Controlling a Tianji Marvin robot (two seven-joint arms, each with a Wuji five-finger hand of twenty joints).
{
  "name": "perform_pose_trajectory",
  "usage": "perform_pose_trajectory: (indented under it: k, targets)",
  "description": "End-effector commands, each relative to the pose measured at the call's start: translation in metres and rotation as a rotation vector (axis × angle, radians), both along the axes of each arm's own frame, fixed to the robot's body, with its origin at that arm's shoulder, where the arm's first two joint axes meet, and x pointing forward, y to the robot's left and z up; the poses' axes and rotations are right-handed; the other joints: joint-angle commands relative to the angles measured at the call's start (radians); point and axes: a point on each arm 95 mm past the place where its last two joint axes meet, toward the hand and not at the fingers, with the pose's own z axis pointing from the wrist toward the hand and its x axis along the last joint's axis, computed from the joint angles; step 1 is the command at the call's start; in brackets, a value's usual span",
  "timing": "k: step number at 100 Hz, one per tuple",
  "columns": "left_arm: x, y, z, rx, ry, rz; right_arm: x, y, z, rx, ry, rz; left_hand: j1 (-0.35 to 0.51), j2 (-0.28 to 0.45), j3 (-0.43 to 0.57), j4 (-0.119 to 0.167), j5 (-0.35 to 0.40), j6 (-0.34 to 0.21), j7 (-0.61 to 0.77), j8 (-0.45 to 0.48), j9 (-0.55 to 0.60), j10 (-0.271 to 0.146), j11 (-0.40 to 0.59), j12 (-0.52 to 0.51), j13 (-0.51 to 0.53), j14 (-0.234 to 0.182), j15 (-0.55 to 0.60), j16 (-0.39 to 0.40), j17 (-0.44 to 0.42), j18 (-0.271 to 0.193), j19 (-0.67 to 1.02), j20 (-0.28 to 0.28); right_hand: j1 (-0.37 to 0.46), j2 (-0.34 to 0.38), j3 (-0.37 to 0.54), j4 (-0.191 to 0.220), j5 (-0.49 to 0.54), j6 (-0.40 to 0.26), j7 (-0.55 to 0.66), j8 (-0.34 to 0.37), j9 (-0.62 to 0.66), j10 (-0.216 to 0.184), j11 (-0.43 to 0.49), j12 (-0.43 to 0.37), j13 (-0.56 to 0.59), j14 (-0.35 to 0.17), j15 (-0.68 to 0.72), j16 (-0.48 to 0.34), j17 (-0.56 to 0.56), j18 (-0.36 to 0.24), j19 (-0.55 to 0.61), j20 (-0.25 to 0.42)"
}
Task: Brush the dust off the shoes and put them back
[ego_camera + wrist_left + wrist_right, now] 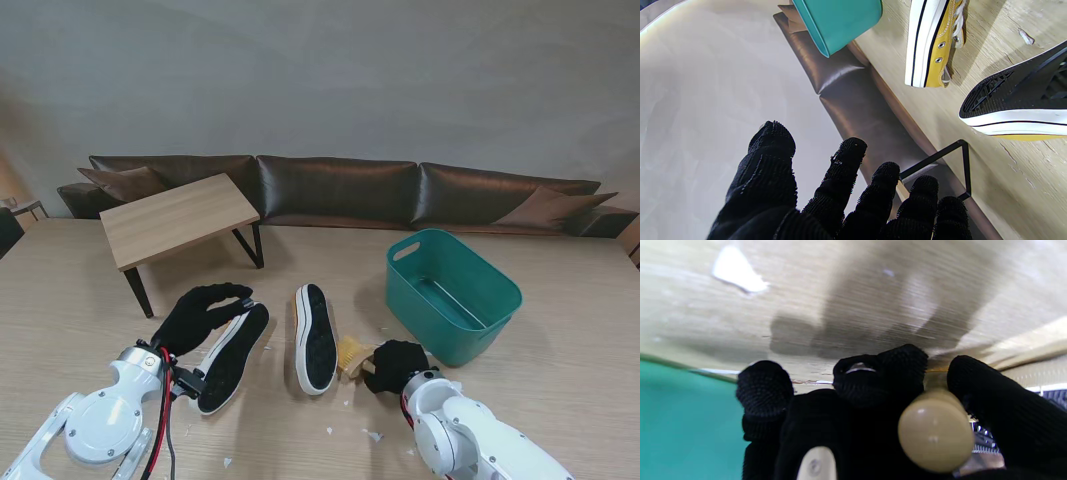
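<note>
Stand view. Two yellow canvas shoes are lying on their sides at lower centre of the frame, soles showing: the left shoe point(234, 357) and the right shoe point(316, 338). The left hand point(198, 315) is hovering at the left shoe's upper edge, fingers spread and holding nothing, probably positioning to steady it for brushing. The right hand point(397, 365), lower right of centre, is wrapping its fingers around the wooden brush point(354, 357); the right wrist view is showing the rounded handle end point(936, 430) between curled fingers. The teal basket point(499, 300) is standing at right of centre, seemingly the return container. Pale scraps are dotting the table point(80, 300).
</note>
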Motion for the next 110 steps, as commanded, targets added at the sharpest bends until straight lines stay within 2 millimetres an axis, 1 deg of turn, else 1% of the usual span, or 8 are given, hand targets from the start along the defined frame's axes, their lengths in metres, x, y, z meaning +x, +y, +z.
perform_pose_trajectory:
  k: [1,7,22,74,94,110]
  targets:
    - [-0.001,-0.002,-0.002,0.0,0.014,-0.013,-0.005,0.004,-0.005,0.002,0.014,-0.007,0.035,0.054,-0.026,0.043,0.007,0.0,-0.001,0.002,0.005,0.004,-0.003,0.006,-0.056,0.008,-0.006,0.004,-0.025,-0.031,-0.029,-0.005,0.059,0.093,0.122,-0.009,0.127,0.084,0.077,-0.027,0.078,0.067,0.063,-0.012,-0.015,-0.094,0.068,0.018,0.321,0.037,0.09,0.022]
    - [-0.001,-0.002,-0.002,0.0,0.016,-0.014,-0.005,0.004,-0.004,0.035,0.016,-0.03,0.035,0.056,-0.028,0.043,0.007,0.002,-0.002,0.002,0.004,0.005,-0.003,0.005,-0.056,0.005,-0.006,0.005,-0.025,-0.031,-0.028,-0.005,0.058,0.088,0.13,-0.01,0.127,0.088,0.088,-0.034,0.078,0.064,0.073,-0.015,-0.015,-0.096,0.075,0.022,0.323,0.034,0.102,0.029]
    - [-0.001,-0.002,-0.003,0.002,0.02,-0.013,-0.006,0.004,0.001,0.095,0.023,-0.076,0.038,0.057,-0.031,0.044,0.006,0.006,-0.002,0.002,0.002,0.006,-0.004,0.005,-0.055,0.007,-0.006,0.005,-0.024,-0.03,-0.028,-0.005,0.061,0.079,0.14,-0.011,0.128,0.098,0.1,-0.043,0.077,0.074,0.083,-0.019,-0.015,-0.094,0.081,0.026,0.325,0.036,0.114,0.036]
    - [-0.001,-0.002,-0.003,0.001,0.026,-0.01,-0.004,-0.001,0.02,0.184,0.004,-0.147,0.044,0.062,-0.042,0.045,0.008,0.008,-0.002,0.002,0.005,0.007,-0.002,0.006,-0.054,0.01,-0.006,0.006,-0.02,-0.029,-0.027,-0.004,0.068,0.068,0.153,-0.013,0.128,0.114,0.116,-0.061,0.077,0.087,0.091,-0.029,-0.016,-0.072,0.083,0.028,0.325,0.054,0.114,0.043]
    - [-0.001,-0.001,-0.003,0.01,0.028,-0.007,-0.005,0.005,0.027,0.285,0.004,-0.204,0.046,0.064,-0.046,0.046,0.009,0.009,-0.002,0.002,0.005,0.008,-0.003,0.006,-0.054,0.011,-0.006,0.006,-0.02,-0.029,-0.027,-0.004,0.07,0.065,0.151,-0.014,0.128,0.121,0.116,-0.067,0.076,0.094,0.091,-0.031,-0.016,-0.064,0.082,0.026,0.323,0.071,0.109,0.044]
    - [-0.001,-0.001,-0.004,0.011,0.026,-0.007,0.001,0.013,0.036,0.375,0.006,-0.26,0.047,0.064,-0.049,0.046,0.009,0.01,-0.002,0.002,0.005,0.009,-0.002,0.006,-0.053,0.011,-0.005,0.006,-0.019,-0.028,-0.026,-0.004,0.075,0.061,0.148,-0.014,0.127,0.125,0.112,-0.07,0.076,0.099,0.086,-0.034,-0.017,-0.061,0.08,0.025,0.321,0.082,0.102,0.042]
